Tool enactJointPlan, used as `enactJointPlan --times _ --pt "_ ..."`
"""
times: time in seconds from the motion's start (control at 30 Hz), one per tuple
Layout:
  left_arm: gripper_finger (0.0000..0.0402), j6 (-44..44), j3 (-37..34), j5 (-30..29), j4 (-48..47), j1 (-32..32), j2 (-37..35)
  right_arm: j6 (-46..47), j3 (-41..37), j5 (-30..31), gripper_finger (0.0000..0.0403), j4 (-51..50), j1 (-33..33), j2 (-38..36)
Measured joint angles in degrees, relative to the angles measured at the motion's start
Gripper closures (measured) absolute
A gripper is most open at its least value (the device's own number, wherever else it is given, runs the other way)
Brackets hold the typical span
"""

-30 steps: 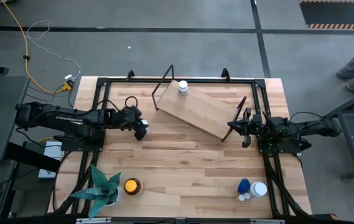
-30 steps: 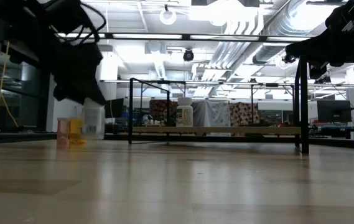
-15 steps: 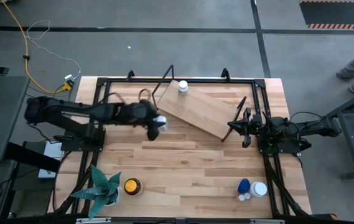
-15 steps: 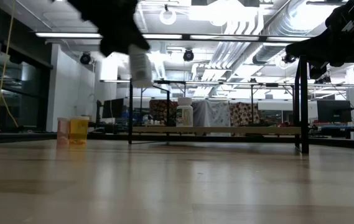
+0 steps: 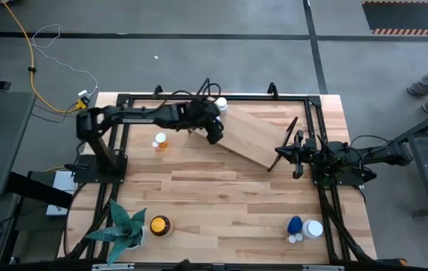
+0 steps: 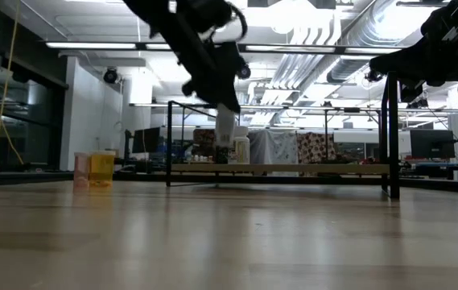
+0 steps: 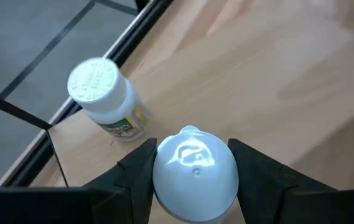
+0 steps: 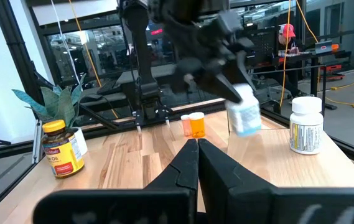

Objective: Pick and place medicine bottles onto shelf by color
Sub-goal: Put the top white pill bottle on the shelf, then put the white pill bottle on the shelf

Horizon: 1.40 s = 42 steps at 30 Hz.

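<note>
The left gripper (image 7: 195,163) has its jaws pinching a white bottle (image 7: 195,171) by its sides, and it hangs over the shelf (image 5: 253,139) at the end where another white-capped bottle (image 5: 221,106) already stands. Everything the coming move turns on is how the carried bottle lies against that standing one: in the left wrist view the standing bottle (image 7: 105,99) is just beside the carried one, apart from it, with bare board showing between them. The low view shows the carried bottle (image 6: 225,127) held upright, its long axis vertical and its base above the board, right next to the standing bottle (image 6: 241,149), so a straight drop looks likely to land it as a same-coloured neighbour, provided it does not clip that bottle on the way down. The right gripper (image 8: 196,144) waits by the opposite end of the shelf, jaws pressed together on nothing, and is much farther from the standing bottle. An orange bottle (image 5: 159,141) stands on the tabletop (image 5: 229,196), off the shelf's near end.
</note>
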Motion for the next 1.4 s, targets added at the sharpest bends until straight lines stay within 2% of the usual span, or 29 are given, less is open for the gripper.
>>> enactJointPlan --times 0.13,0.3,0.63,0.9,1.4 --pt "0.0236 -0.08 0.02 3.03 1.51 2.64 3.80 0.00 0.02 -0.01 0.0403 -0.02 0.00 0.00" --pt "0.0236 -2.61 0.02 3.53 4.54 5.01 4.89 0.00 0.01 -0.01 0.0403 -0.01 0.01 -0.01" --pt "0.0236 -1.85 0.04 0.65 5.71 5.55 4.89 0.01 0.01 0.00 0.0403 -0.02 0.00 0.00" --pt "0.0235 -2.82 0.04 0.67 6.62 5.55 4.89 0.00 0.01 -0.01 0.0403 -0.02 0.02 0.00" --pt "0.0173 -3.05 0.04 0.69 6.41 5.55 4.87 0.02 0.00 -0.01 0.0403 -0.02 0.01 0.00"
